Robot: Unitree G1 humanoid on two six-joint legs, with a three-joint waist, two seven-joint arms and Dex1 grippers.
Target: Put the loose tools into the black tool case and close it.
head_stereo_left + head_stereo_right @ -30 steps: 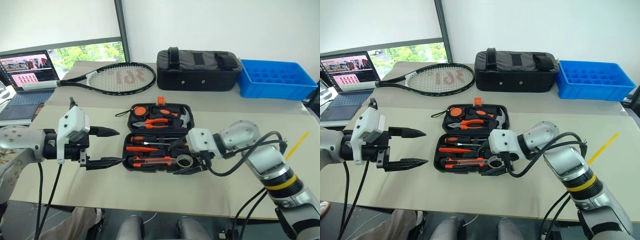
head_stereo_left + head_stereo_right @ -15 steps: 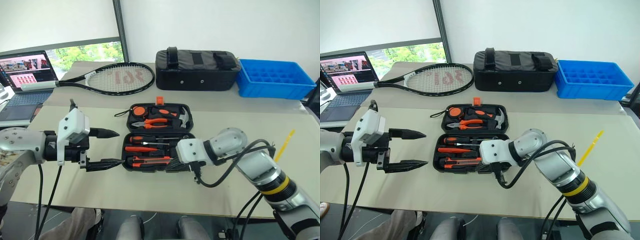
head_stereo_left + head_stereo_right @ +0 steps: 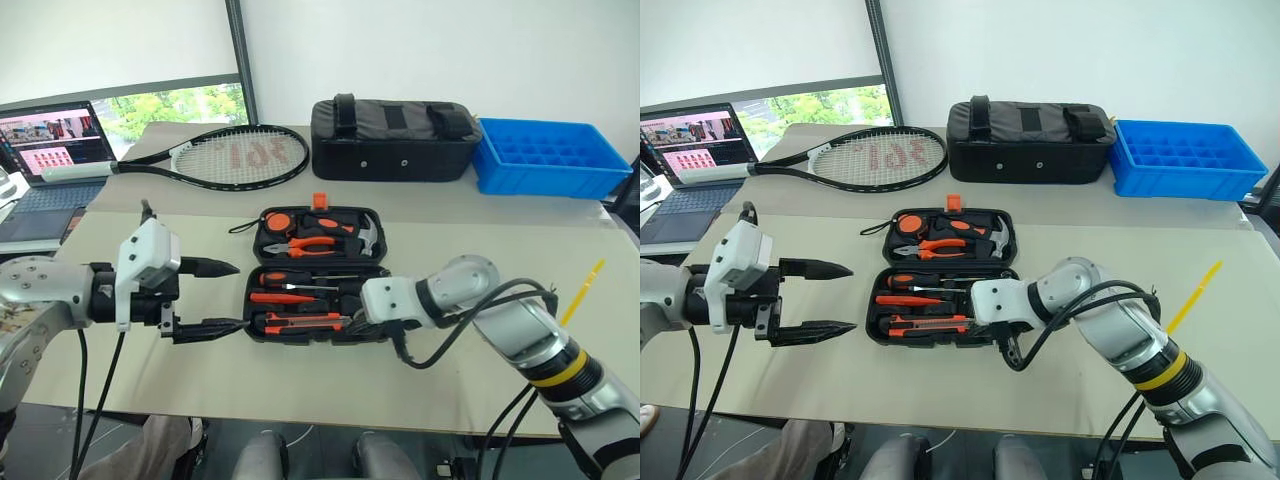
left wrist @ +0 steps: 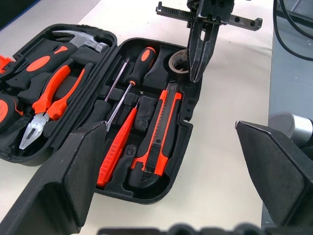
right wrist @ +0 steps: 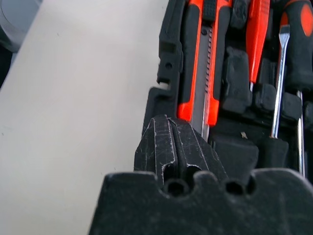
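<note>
The black tool case (image 3: 250,300) lies open mid-table. Its near half holds the utility knife (image 4: 159,132), an orange-and-black-handled screwdriver (image 4: 142,63), the thin orange screwdriver (image 4: 117,147) and the dark tape roll (image 4: 177,60). Pliers (image 3: 305,243), a hammer and a tape measure fill the far half. My right gripper (image 4: 196,76) is shut and empty, pointing down at the tape roll's edge at the case's right end; I cannot tell whether it touches. Left of the case, my left gripper (image 3: 215,295) hovers open with nothing between its fingers.
A tennis racket (image 3: 230,157), a black fabric bag (image 3: 395,140) and a blue compartment tray (image 3: 550,157) line the table's back. A laptop (image 3: 55,135) stands at the far left. A yellow strip (image 3: 583,280) lies to the right of the case.
My right gripper has closed its fingers and dipped lower over the right end of the case, swinging slightly left. The tape roll stays in its slot. The left arm has not moved.
</note>
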